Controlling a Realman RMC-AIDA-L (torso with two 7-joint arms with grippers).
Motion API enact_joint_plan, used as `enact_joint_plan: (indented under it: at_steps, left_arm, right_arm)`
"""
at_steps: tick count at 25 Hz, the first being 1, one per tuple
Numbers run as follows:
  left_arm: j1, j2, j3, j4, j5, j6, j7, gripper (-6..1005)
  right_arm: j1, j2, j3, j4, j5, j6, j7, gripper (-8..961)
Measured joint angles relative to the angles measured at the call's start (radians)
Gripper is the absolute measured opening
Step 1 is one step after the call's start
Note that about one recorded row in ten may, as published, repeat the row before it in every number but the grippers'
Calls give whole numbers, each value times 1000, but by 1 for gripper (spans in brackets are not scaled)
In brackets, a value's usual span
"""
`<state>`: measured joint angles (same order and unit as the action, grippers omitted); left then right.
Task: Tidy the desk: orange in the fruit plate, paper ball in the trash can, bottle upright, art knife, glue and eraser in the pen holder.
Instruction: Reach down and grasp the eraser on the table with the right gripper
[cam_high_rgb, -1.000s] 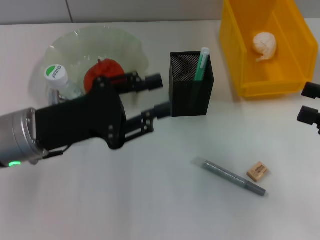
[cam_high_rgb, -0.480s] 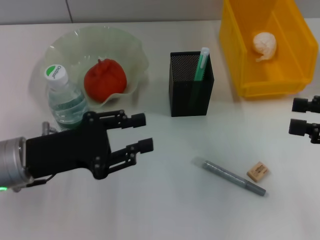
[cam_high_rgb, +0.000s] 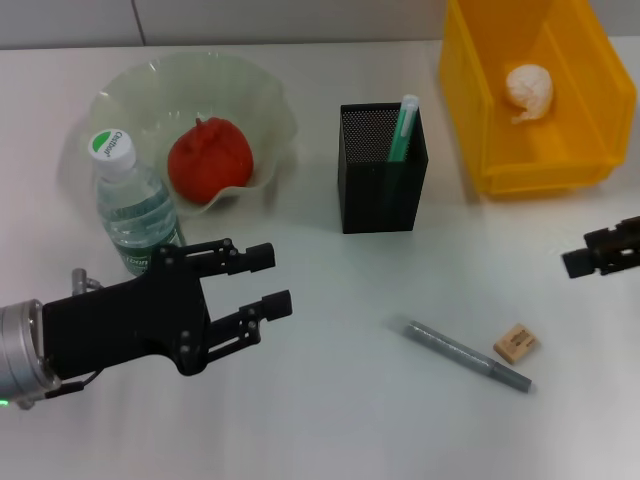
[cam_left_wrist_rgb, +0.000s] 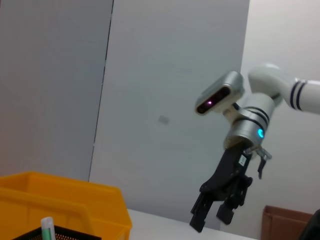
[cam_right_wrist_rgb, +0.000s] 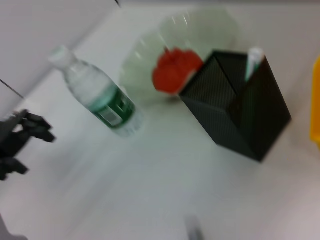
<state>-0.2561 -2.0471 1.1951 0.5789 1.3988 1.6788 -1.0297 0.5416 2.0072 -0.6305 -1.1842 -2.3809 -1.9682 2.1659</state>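
Bright, even overhead lighting in the head view; only soft, short shadows on the white surface (cam_high_rgb: 330, 420) beside the pen holder (cam_high_rgb: 383, 182) and the bottle (cam_high_rgb: 135, 210). Mild glare on the fruit plate (cam_high_rgb: 262, 100) rim. Sharp focus overall. Left wrist view: flat, dim grey light, clear detail. Right wrist view: heavy motion blur throughout, edges of the bottle (cam_right_wrist_rgb: 97, 95) and pen holder (cam_right_wrist_rgb: 240, 112) smeared.

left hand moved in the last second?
Yes. The left hand has pulled back toward the robot: it was up beside the pen holder, now it is open below the upright bottle.
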Motion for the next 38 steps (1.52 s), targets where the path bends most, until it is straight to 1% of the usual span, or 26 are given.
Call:
enact_joint_plan:
  at_steps: [1,2,6,10,11,12,14,15,16,17,20,21,22,25,26,27,32,38]
  left_arm:
    - [0,0,1,-7,0,-2,6,488]
    - [0,1,4,-13,0,-4,14,488]
    - [3,4,10,-24,19,-3,39,489]
    - [2,2,4,-24,95,-1,41,489]
    - [2,1,4,-24,107,-2,41,489]
    - [1,1,4,-24,115,-3,41,489]
    - [1,1,3,-29,130,-5,41,489]
    - [0,1,3,-32,131,-5,41,489]
    - [0,1,3,-33,132,-5,41,489]
    - [1,1,3,-34,132,-6,41,489]
    - [3,0,2,-34,132,-10,41,489]
    - [4,-1,2,-34,132,-13,41,489]
    - [4,-2,1,-34,132,-16,41,489]
    - [4,-7,1,-34,132,-26,42,488]
    - [4,-8,1,-34,132,-29,42,488]
    - [4,-9,1,-34,132,-32,42,488]
    - [1,-11,1,-34,132,-47,42,488]
    - [-4,-13,1,-34,132,-55,42,487]
  right_arm:
    - [52,-6,-54,26,-68,22,82,741]
    - [52,-6,-54,26,-68,22,82,741]
    - [159,-16,-150,118,-195,64,189,740]
    - [239,-10,-208,209,-270,105,220,740]
    - [261,-6,-244,242,-280,129,235,740]
    - [261,-6,-244,242,-280,129,235,740]
    - [288,-3,-305,283,-282,174,260,741]
    - [288,-3,-305,283,-282,174,260,741]
    - [300,0,-336,300,-282,204,273,741]
    - [300,0,-336,300,-282,204,273,741]
    - [323,5,-379,342,-283,253,288,741]
    - [340,9,-410,376,-285,289,295,740]
    - [340,9,-410,376,-285,289,295,740]
    - [358,21,-454,417,-294,333,305,740]
    - [369,28,-477,429,-297,348,307,740]
    - [369,28,-477,429,-297,348,307,741]
    - [389,45,-520,437,-307,351,311,741]
    - [402,51,-550,435,-329,316,340,740]
